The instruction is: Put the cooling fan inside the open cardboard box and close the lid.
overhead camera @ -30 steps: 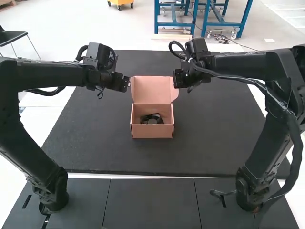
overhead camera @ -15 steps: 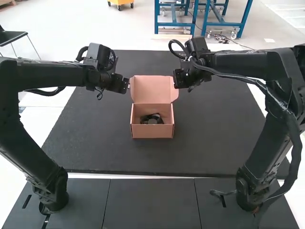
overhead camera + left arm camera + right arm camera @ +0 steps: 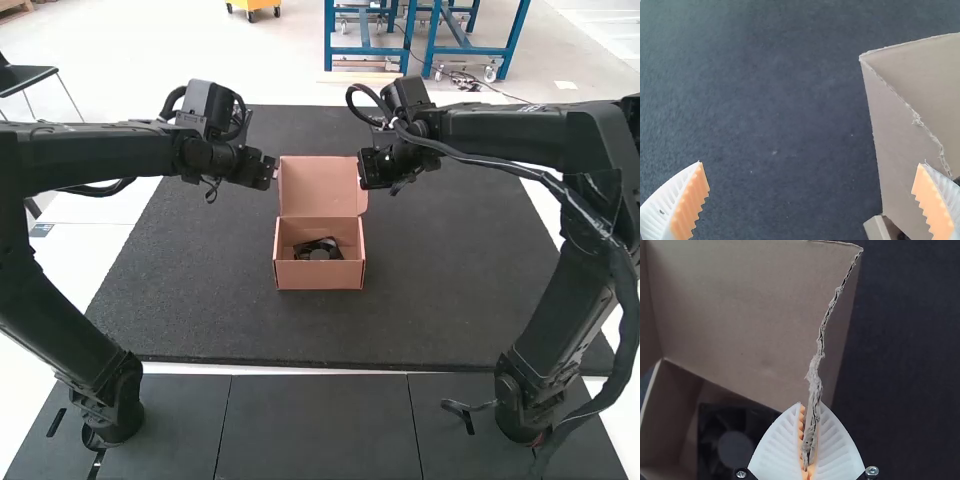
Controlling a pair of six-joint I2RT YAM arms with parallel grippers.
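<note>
I have the cardboard box (image 3: pixel 320 262) standing open at the middle of the high view on the black mat (image 3: pixel 170 290). Bare mat lies all round it, with wide room toward the bottom of the frame and out to both sides. The mat's near edge stops short of the dark desk (image 3: pixel 320 430) panels along the bottom.

The cooling fan (image 3: pixel 318 250) lies inside the box on its floor. The front wall cuts off its lower part, so I make out little more than a dark frame and hub.

The lid (image 3: pixel 320 187) stands upright from the back wall. My right gripper (image 3: pixel 368 168) comes in from the right of the frame and is pinched tight on the lid's right edge. The right wrist view has the white ribbed fingers (image 3: pixel 780 440) clamping the torn, frayed cardboard between their orange pads.

My left gripper (image 3: pixel 262 170) sits at the lid's left edge, spread wide and holding nothing. In its wrist view the cardboard edge stands just behind one finger, the other well clear over the mat. I cannot tell whether that finger touches the lid.
</note>
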